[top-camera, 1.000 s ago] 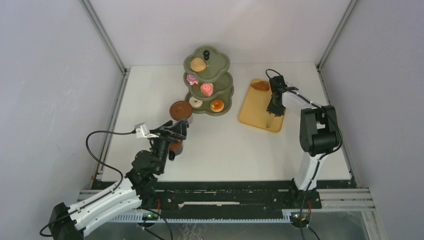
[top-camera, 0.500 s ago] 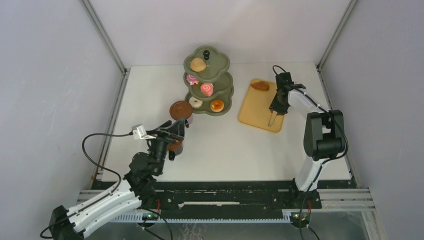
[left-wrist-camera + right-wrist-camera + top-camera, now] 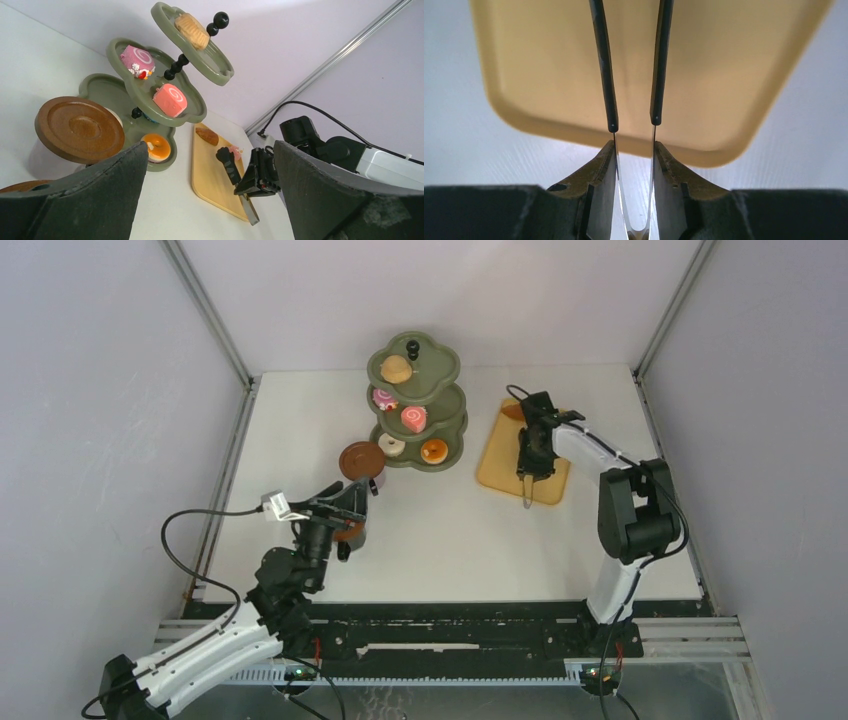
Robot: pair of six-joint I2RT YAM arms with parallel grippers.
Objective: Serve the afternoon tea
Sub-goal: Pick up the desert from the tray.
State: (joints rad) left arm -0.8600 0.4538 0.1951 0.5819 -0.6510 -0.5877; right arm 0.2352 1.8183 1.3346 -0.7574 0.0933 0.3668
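While the right claw (image 3: 634,150) clamps the tongs (image 3: 605,75) over the tray (image 3: 549,75) and the left claw (image 3: 210,172) gapes wide, the bun (image 3: 206,135) at the tray's far end looks soft and light: pinch its middle gently.

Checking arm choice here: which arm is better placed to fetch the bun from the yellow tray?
Right. The right claw grips the tongs over the tray holding the bun; the left claw hangs open by the saucer, on the stand's other side.

The right end effector (image 3: 529,452) — gripping the black tongs (image 3: 526,492) — has swung leftward over the tray (image 3: 497,462).
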